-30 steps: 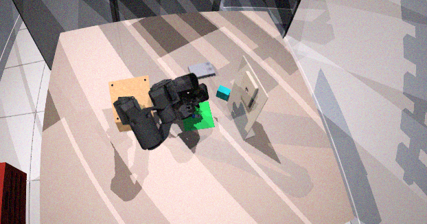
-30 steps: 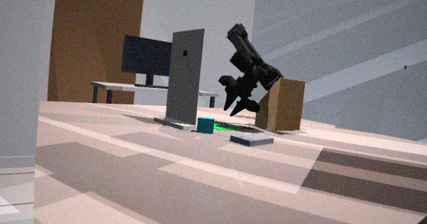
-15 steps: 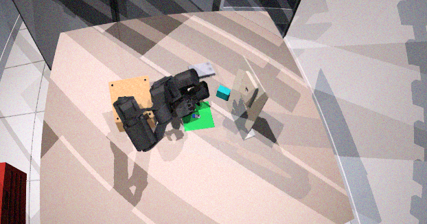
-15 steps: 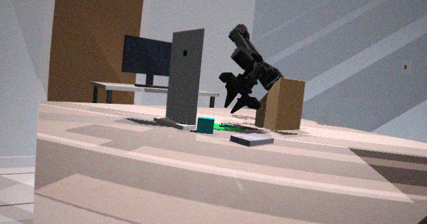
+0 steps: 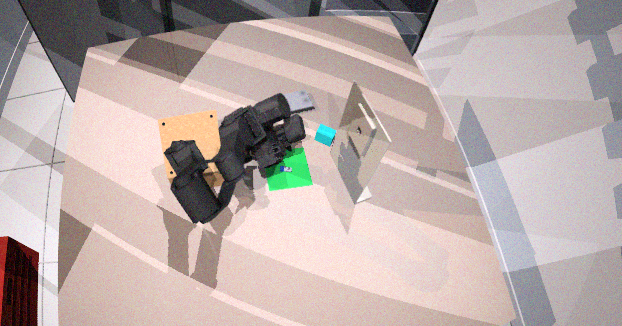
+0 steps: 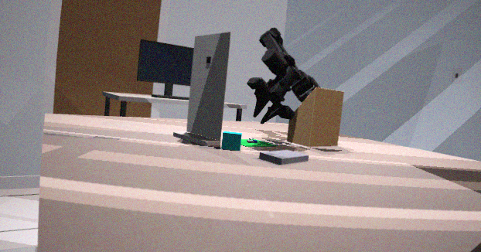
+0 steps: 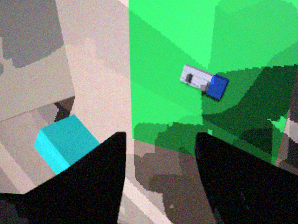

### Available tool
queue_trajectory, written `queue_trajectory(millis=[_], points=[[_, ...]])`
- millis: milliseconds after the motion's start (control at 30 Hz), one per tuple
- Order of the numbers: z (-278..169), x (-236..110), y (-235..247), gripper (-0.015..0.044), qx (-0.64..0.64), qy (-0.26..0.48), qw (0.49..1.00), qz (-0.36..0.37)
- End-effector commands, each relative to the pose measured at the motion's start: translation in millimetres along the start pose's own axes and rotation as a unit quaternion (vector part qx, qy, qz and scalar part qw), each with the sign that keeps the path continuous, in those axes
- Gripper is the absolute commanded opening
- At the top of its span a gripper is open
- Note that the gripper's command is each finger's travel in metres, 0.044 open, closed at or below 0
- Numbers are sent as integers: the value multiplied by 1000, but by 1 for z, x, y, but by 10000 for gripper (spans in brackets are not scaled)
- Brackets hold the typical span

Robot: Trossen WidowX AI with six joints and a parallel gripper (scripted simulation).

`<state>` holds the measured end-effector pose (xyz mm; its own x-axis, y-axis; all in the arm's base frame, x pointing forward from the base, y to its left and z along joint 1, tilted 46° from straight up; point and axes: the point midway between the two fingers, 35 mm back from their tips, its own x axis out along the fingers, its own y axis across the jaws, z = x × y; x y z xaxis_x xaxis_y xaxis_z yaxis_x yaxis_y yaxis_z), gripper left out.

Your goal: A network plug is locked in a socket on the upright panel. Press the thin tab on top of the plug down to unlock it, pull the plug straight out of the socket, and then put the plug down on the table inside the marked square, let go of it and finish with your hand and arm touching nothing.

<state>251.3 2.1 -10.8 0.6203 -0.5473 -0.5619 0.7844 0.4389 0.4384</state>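
Observation:
The small blue and white plug [image 5: 286, 168] [image 6: 252, 140] [image 7: 205, 82] lies flat on the table inside the green marked square [image 5: 296, 180] [image 6: 267, 144] [image 7: 166, 36]. My gripper [image 5: 272, 162] [image 6: 262, 117] [image 7: 161, 141] hangs in the air above the square's far side, clear of the plug, with its fingers apart and nothing between them. The upright grey panel [image 5: 360, 143] [image 6: 209, 90] stands to the right of the square, and its socket [image 5: 358, 127] [image 6: 208, 59] is empty.
A cyan cube [image 5: 325, 134] [image 6: 231, 141] [image 7: 63, 143] sits between the square and the panel. A flat grey block [image 5: 300, 101] [image 6: 283, 157] lies behind the arm. A tan cardboard box [image 5: 190, 128] [image 6: 317, 117] stands by the arm's base.

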Motion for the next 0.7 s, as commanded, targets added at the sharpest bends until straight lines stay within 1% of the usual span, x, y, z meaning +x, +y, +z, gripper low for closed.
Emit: queue_trajectory(millis=[0, 667], points=[[0, -4, 5, 156, 5, -1, 1000, 4], [1, -20, 14, 156, 4, -3, 1000, 5]])
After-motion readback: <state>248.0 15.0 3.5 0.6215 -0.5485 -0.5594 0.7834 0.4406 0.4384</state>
